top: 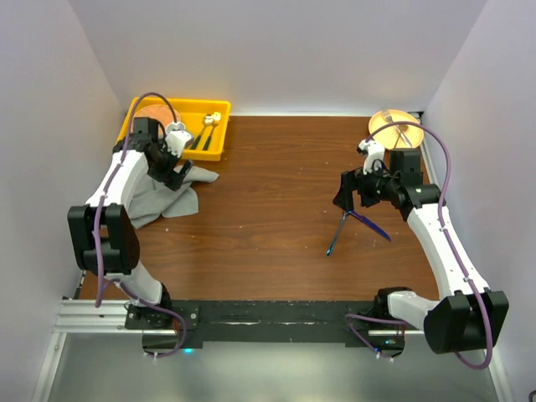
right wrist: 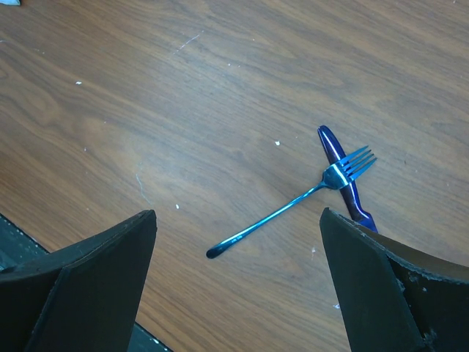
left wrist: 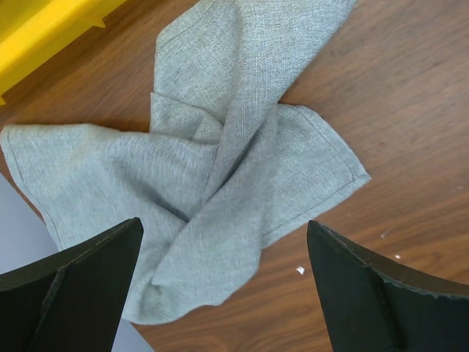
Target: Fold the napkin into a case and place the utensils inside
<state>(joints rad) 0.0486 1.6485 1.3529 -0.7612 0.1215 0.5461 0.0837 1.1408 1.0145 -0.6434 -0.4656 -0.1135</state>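
Presently: left gripper (left wrist: 223, 231) wide open, empty; crumpled, twisted napkin (left wrist: 220, 169) directly beneath and ahead. Right gripper (right wrist: 238, 220) wide open, empty; fork (right wrist: 293, 202) crossing knife (right wrist: 334, 148) just ahead on tabletop (right wrist: 146, 110). Risk: pinching bunched layers likely tightens the twist, hindering flat folding.

top view looks down from high behind the near edge over the whole table (top: 276, 193); left wrist view, close above the napkin (left wrist: 220, 183) (far left); right wrist view, close above the fork (right wrist: 286, 207) at right; top view shares both.
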